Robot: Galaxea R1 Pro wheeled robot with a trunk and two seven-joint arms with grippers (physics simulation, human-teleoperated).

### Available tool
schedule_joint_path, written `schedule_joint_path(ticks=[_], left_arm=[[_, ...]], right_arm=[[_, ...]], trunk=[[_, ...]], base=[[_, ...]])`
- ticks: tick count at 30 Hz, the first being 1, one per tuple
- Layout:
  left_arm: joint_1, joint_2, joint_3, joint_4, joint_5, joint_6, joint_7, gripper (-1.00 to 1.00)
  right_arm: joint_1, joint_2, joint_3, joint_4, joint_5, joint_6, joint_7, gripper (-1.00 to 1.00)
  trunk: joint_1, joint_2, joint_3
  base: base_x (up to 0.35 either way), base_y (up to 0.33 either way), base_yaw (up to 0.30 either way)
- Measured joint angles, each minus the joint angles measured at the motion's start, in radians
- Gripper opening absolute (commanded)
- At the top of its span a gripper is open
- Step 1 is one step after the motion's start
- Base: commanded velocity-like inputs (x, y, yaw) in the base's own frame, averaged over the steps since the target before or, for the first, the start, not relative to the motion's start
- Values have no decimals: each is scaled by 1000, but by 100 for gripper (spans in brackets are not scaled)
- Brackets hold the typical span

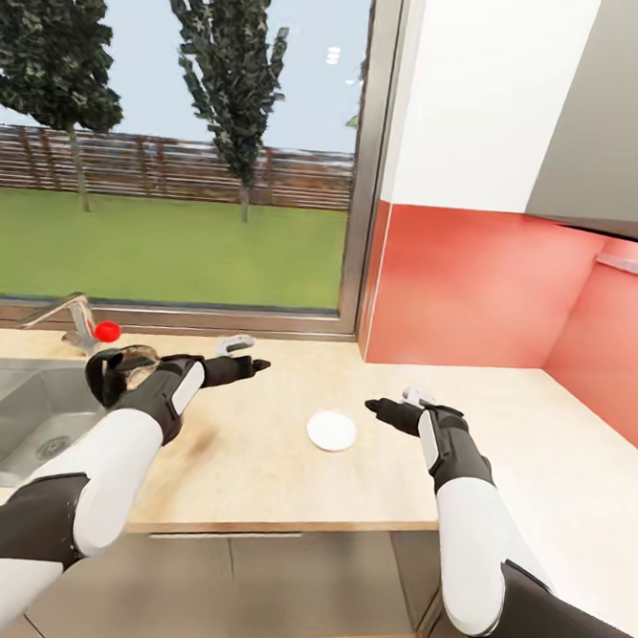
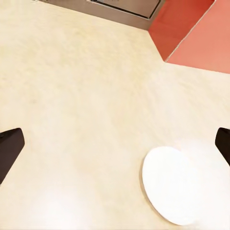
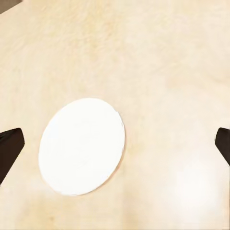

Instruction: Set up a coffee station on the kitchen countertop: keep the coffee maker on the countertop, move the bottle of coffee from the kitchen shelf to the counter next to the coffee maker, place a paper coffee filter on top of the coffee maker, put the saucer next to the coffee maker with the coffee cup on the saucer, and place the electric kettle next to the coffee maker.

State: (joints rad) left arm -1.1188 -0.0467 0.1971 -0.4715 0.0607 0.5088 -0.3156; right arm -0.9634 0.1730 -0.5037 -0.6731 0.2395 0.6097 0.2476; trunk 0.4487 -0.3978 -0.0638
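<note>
A round white saucer (image 1: 331,430) lies flat on the pale wooden countertop (image 1: 250,467), between my two hands. My left gripper (image 1: 244,354) hovers over the counter to the saucer's left and a little behind it. It is open, and its dark fingertips (image 2: 9,148) stand wide apart with nothing between them. The saucer (image 2: 172,191) sits off to one side below it. My right gripper (image 1: 399,402) hangs just right of the saucer, also open and empty. Its fingertips (image 3: 8,148) are spread above the saucer (image 3: 82,146).
A steel sink (image 1: 24,411) is set into the counter at the left, with a faucet (image 1: 65,313) and a red knob (image 1: 108,330) behind it. A large window (image 1: 180,135) backs the counter. A red backsplash (image 1: 475,293) and a grey wall cabinet (image 1: 613,112) stand at the right.
</note>
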Motion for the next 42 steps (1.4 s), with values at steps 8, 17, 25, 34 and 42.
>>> schedule_joint_path(ticks=[8, 17, 25, 34, 42], left_arm=[[14, 0, 0, -4, -1, -1, 1, 100], [27, 5, 0, 8, -4, 7, -2, 100], [71, 7, -6, 29, 2, 32, -16, 100], [94, 39, 5, 35, 9, 75, -67, 100], [114, 49, 7, 35, 6, 129, -210, 100]], right_arm=[[0, 0, -1, -1, 2, 0, 0, 100], [7, 0, -7, -2, -2, 9, 3, 100], [-2, 0, -7, -22, -5, 28, -7, 100], [16, 0, -7, -4, -4, 79, 29, 100], [30, 0, -6, 120, -2, 327, 251, 100]], trunk=[[0, 0, 2], [1, 1, 2], [1, 0, 2], [1, 0, 2], [1, 0, 2]], base=[[337, 0, -86], [225, 0, -3], [0, 0, 0], [0, 0, -16], [0, 0, -184]])
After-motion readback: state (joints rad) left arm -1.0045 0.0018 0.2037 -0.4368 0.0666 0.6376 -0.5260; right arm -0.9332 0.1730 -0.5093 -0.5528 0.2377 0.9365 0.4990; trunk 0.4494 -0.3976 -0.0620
